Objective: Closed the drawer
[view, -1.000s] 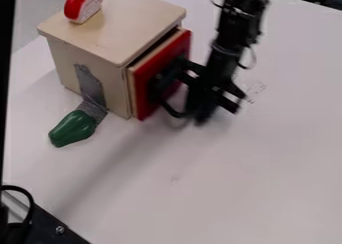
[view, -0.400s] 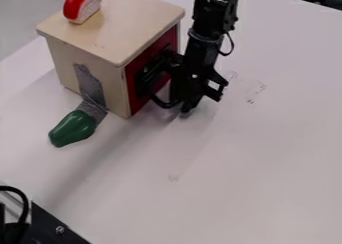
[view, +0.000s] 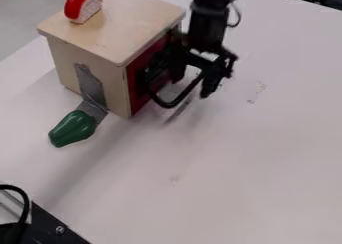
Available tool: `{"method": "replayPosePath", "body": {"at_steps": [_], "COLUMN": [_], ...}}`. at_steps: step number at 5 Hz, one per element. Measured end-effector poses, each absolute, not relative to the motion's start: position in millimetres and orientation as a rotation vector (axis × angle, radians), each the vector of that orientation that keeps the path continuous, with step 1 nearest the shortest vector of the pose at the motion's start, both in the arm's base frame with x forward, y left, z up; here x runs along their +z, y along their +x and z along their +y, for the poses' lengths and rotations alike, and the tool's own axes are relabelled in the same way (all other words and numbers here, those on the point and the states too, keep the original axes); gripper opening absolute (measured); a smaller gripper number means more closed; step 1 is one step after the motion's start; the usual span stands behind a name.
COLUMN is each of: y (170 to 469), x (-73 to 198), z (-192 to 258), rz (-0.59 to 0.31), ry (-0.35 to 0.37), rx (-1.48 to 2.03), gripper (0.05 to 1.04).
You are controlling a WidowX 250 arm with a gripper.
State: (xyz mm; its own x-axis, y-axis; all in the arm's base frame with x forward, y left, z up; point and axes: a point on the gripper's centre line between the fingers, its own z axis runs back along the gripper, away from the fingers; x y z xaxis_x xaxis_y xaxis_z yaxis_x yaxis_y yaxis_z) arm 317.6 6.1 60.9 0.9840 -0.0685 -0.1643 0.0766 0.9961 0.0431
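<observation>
Drawer (view: pixel 137 90) looks pretty much shut, job basically done.
It's tucked into the side of the wooden cabinet (view: pixel 107 33), red front about flush, so no more pushing seems needed. The claw (view: pixel 192 87) is spread apart with nothing gripped, right by the black handle (view: pixel 167 105); only backing off is left, I'd guess. A green toy pepper (view: pixel 72 129) is parked near the cabinet on the worktop (view: pixel 234 163).

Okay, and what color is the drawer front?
Red, seen in the camera view.
</observation>
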Motion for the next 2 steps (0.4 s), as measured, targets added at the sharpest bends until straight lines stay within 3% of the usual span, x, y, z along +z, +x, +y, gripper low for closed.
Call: {"method": "replayPosePath", "body": {"at_steps": [2], "y": [324.3], "x": [111.2], "z": [-5.1], "rz": [0.033], "ry": [0.039], "rx": [-0.117], "gripper": [0.997]}}
